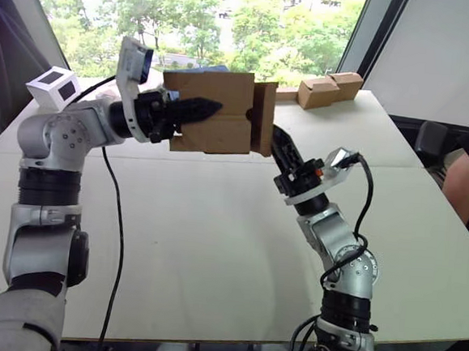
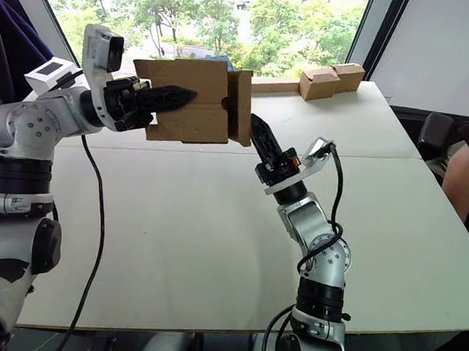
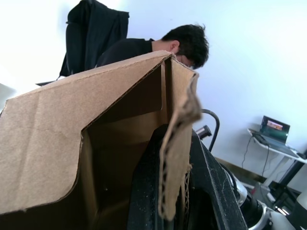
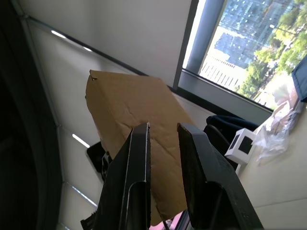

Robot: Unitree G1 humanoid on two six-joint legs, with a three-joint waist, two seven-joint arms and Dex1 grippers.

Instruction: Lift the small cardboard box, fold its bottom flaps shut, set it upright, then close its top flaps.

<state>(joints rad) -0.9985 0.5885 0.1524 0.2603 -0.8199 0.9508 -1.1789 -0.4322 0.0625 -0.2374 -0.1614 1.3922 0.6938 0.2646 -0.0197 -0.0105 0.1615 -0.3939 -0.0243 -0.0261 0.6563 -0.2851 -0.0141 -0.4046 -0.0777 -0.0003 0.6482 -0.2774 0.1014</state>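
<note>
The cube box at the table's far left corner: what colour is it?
White, with a black window on its faces; clearest in the left eye view.

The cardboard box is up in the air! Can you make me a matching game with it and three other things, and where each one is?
Things:
1. small cardboard box
2. left gripper
3. white cube box
4. paler tan boxes

Places:
A. far right of the table, by the window
B. held up above the table
C. far left of the table
D. clamped on the brown box's wall

Pairs: 1-B, 2-D, 3-C, 4-A
</note>
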